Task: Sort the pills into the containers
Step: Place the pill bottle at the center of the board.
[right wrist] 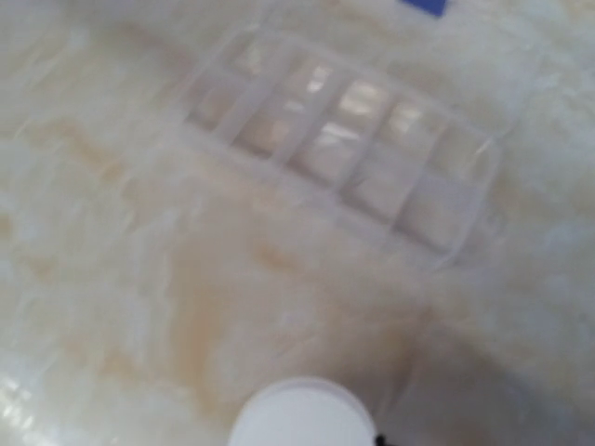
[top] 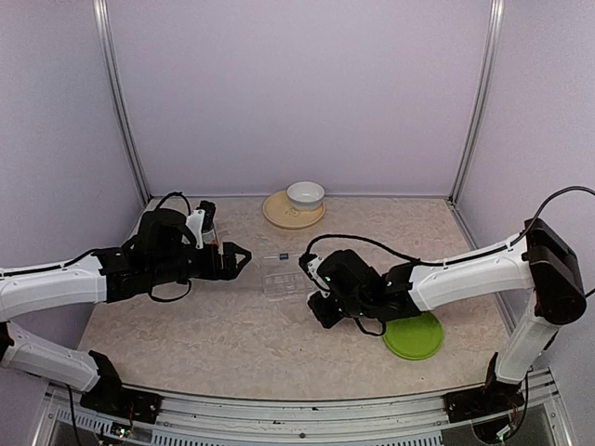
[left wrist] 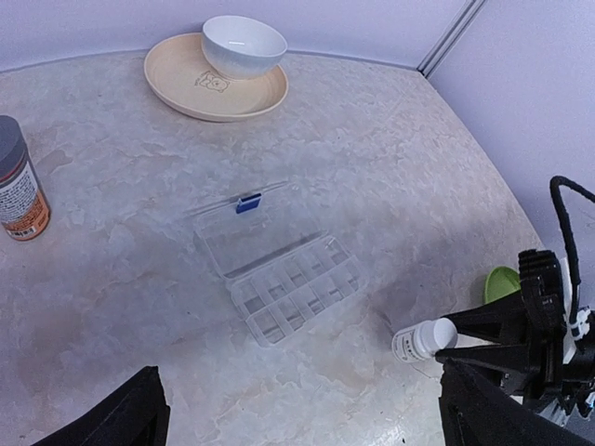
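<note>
The clear pill box [left wrist: 296, 290] lies open on the table, its lid flat behind it with a blue latch [left wrist: 247, 202]. It also shows in the top view [top: 277, 282] and, blurred, in the right wrist view [right wrist: 339, 153]. No pills can be made out. My right gripper [left wrist: 453, 340] is shut on a small white bottle [left wrist: 420, 340], held on its side just right of the box; its white end fills the bottom of the right wrist view [right wrist: 302, 415]. My left gripper [left wrist: 299, 376] is wide open and empty, above the table left of the box [top: 244, 257].
A white bowl [top: 305, 194] sits on a tan plate [top: 279, 214] at the back. A green plate [top: 414, 337] lies at the front right under the right arm. An orange-labelled bottle with a grey cap [left wrist: 15, 181] stands at the left.
</note>
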`<state>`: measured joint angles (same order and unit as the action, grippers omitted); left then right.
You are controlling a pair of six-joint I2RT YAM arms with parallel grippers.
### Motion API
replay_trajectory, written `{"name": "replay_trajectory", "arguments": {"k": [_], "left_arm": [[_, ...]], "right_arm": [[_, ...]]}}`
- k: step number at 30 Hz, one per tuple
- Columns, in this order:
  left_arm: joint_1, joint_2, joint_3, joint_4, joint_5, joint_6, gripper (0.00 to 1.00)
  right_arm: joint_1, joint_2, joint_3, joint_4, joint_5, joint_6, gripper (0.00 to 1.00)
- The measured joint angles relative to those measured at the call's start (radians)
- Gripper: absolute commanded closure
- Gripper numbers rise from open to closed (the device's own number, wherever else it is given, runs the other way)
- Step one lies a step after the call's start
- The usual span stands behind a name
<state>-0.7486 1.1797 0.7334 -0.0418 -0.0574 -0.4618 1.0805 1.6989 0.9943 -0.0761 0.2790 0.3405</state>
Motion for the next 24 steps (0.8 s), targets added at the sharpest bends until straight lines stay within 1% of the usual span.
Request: {"name": "replay_trajectory", "arguments": {"k": [5,9,22,24], "left_arm": [[-0.01,-0.002,0.0,-0.001,0.009,0.018,0.01],[-0.021,0.003,0.0,0.0,0.016,0.026,0.01],[-0.089,0.061,-0.005,0.019,0.025,0.025,0.01],[-0.098,0.064,-0.004,0.026,0.024,0.024,0.01]], "right_arm": [[0.054,0.0,-0.008,-0.011,0.031,0.014,0.79],[0.071,0.0,-0.029,-0.011,0.042,0.022,0.78],[0.077,0.037,-0.04,0.007,0.055,0.024,0.75],[0.077,0.041,-0.04,0.019,0.055,0.023,0.73]]}}
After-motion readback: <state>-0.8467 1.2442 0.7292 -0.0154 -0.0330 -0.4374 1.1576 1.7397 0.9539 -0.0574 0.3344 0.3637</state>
